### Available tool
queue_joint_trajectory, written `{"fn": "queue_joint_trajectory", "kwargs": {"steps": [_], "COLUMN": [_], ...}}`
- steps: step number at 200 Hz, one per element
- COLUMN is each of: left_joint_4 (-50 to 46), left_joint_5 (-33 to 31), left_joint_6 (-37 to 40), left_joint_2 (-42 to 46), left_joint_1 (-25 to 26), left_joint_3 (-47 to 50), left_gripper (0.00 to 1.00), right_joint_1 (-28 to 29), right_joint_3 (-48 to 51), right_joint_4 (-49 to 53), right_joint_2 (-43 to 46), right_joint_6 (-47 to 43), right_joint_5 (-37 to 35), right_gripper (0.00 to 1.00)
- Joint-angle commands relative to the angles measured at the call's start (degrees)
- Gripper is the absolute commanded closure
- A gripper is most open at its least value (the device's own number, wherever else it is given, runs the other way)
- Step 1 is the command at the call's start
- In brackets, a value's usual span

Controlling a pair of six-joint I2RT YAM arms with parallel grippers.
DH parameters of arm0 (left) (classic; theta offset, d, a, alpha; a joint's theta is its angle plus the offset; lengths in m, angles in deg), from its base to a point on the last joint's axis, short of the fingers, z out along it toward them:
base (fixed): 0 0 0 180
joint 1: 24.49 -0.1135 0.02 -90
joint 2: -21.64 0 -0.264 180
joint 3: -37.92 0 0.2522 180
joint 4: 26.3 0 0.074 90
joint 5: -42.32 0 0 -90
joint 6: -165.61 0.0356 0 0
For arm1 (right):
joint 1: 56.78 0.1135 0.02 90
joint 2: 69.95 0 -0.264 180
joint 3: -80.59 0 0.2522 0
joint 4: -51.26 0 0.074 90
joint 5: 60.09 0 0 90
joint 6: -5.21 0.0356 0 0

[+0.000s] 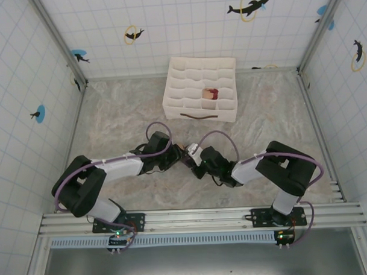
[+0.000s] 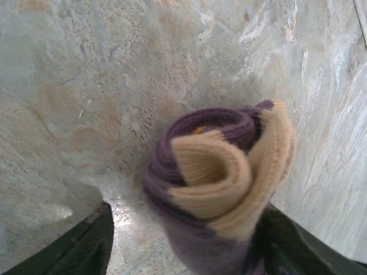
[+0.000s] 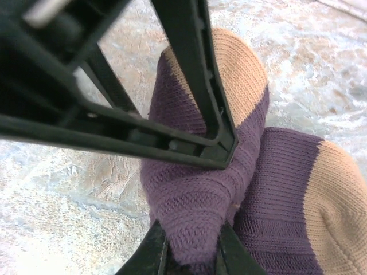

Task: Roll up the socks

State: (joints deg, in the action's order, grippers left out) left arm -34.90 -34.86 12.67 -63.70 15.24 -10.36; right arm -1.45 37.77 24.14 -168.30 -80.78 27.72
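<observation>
Rolled purple sock (image 2: 218, 177) w/ tan heel & toe, approx. mid table (image 2: 86, 86), btwn the two arms. Left claw (image 2: 186, 232) stands wide around the roll, one finger (image 2: 80, 246) clear of it; right claw (image 3: 192, 252) is narrow, pinching the purple knit at one end. Beige & red sock (image 1: 211, 93) sits in a compartment of the white box (image 1: 182, 110) at the far side.

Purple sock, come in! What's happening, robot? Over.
Left gripper open around purple sock, rolled. Right gripper pinching it. White box far back, out of the way.
</observation>
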Motion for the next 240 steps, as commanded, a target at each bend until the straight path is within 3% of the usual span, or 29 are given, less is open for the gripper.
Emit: {"fn": "queue_joint_trajectory", "kwargs": {"steps": [1,25,58,128,172,209,240], "left_joint_4": [-0.86,0.97,3.48,8.62,11.13,12.06,10.84], "left_joint_5": [0.88,0.86,1.55,2.39,3.34,4.02,5.01], "left_joint_6": [1.61,2.17,2.51,2.7,2.93,1.14,-0.68], "left_joint_2": [2.02,3.61,3.46,-4.29,-10.64,-15.9,-19.14], "left_joint_1": [0.44,0.5,0.66,3.06,4.62,6.15,6.15], "left_joint_3": [-1.26,-0.87,-0.27,-3.09,-7.66,-10.62,-11.12], "left_gripper": [0.28,0.24,0.23,0.3,0.33,0.51,0.75], "right_joint_1": [-5.38,-10.85,-15.9,-25.1,-27.06,-27.81,-28.43], "right_joint_3": [4.3,6.56,6.91,10.84,11.47,12.36,12.06], "right_joint_4": [2.53,-1.54,-5.7,-11.16,-9.52,-9.61,-9.16], "right_joint_2": [-1.0,-2.0,-6.45,-10.48,-12.53,-12.82,-11.43], "right_joint_6": [7.84,14.79,23.7,39.13,42.04,44.14,44.52], "right_joint_5": [14.03,25.86,34.44,40.84,40.77,39.25,39.27], "right_gripper": [0.99,1.0,1.0,1.0,1.0,1.0,1.0]}}
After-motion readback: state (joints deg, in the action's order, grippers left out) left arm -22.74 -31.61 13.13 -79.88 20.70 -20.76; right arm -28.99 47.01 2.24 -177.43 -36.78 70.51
